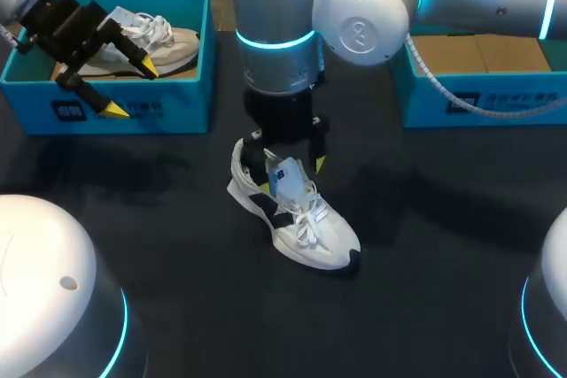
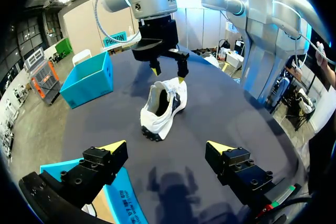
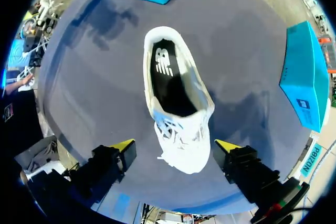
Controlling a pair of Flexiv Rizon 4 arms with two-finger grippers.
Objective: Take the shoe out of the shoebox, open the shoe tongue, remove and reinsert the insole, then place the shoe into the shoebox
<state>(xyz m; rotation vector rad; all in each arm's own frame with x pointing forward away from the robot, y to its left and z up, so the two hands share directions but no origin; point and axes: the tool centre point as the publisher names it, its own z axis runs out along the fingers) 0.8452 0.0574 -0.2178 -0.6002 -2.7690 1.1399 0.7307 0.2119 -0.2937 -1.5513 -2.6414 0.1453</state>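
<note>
Two open hands (image 1: 131,88) (image 1: 293,161) hover near two shoes (image 1: 297,210) (image 1: 164,42) and two shoeboxes (image 1: 133,108) (image 1: 496,99).

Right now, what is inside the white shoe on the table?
A black insole with a white mark lies inside the shoe. Its front end is hidden under the laces.

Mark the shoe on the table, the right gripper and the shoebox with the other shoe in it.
shoe on the table (image 1: 299,217), head view, on its laces.
right gripper (image 2: 168,75), left wrist view, midway between its yellow tips.
shoebox (image 1: 186,104), head view, on its front wall.
</note>
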